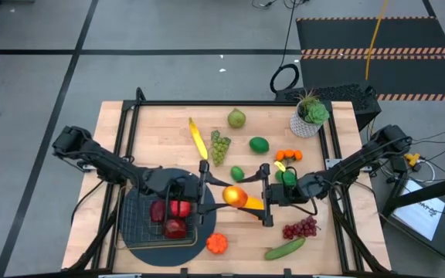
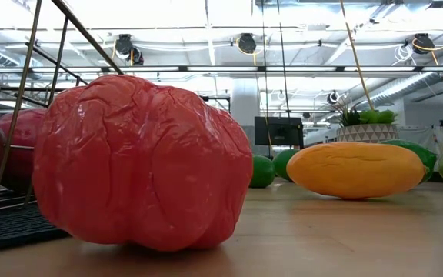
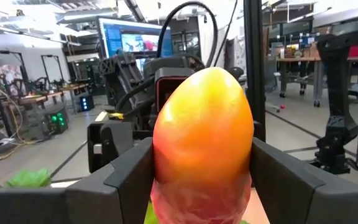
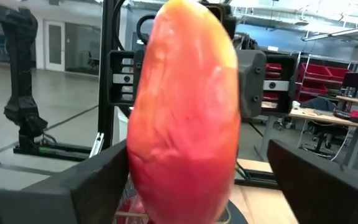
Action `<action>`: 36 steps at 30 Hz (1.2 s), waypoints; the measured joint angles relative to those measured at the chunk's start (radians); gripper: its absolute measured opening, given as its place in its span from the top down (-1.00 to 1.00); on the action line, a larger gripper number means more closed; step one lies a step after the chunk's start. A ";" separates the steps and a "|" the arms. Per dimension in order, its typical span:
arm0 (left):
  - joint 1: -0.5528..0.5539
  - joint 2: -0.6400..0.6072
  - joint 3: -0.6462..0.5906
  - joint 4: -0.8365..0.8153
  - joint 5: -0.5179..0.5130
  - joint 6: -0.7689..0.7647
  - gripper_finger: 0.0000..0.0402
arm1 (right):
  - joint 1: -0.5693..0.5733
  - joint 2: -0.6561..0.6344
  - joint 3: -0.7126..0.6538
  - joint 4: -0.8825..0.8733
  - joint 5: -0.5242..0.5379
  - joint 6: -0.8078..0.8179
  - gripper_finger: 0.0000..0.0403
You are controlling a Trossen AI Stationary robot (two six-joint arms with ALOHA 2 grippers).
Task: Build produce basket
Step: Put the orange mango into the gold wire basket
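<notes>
High view: left gripper clamps orange-red fruit, three o'clock of the basket.
Right gripper: spread, probably clear.
Risk: unsupported fruit slips onto table.

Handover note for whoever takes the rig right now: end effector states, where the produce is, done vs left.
Left end effector: shut on the mango, held mid-table in a handoff.
Right end effector: open around the same mango, a gap showing on one side.
Done: red apples sit in the basket.
Left: mango, banana, green grapes, pear, limes, purple grapes, cucumber and orange pepper are all outside the basket.
</notes>
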 joint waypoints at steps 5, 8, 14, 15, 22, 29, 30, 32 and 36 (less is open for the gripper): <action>-0.014 -0.030 0.000 -0.050 -0.005 -0.009 -0.19 | 0.007 -0.035 0.000 -0.036 -0.002 0.028 -0.97; -0.030 -0.063 0.000 -0.112 -0.011 -0.027 -0.20 | 0.020 -0.076 0.000 -0.077 -0.001 0.040 -0.96; -0.066 -0.143 0.000 -0.262 -0.050 -0.065 -0.20 | 0.056 -0.146 0.000 -0.167 -0.002 0.044 -0.96; -0.074 -0.155 0.000 -0.286 -0.054 -0.074 -0.20 | 0.061 -0.157 0.000 -0.182 -0.001 0.043 -0.96; -0.138 -0.270 0.000 -0.584 -0.127 -0.180 -0.20 | 0.074 -0.218 0.000 -0.275 0.000 0.024 -0.95; -0.200 -0.372 0.000 -0.912 -0.145 -0.430 -0.20 | 0.073 -0.228 0.000 -0.300 0.000 0.012 -0.95; -0.211 -0.381 0.000 -0.950 -0.146 -0.469 -0.20 | 0.073 -0.228 0.000 -0.300 0.000 0.009 -0.95; -0.233 -0.390 0.000 -1.015 -0.146 -0.549 -0.20 | 0.073 -0.228 0.000 -0.301 0.001 0.004 -0.95; -0.296 -0.399 0.000 -1.167 -0.144 -0.673 -0.20 | 0.072 -0.228 0.000 -0.301 0.003 -0.027 -0.95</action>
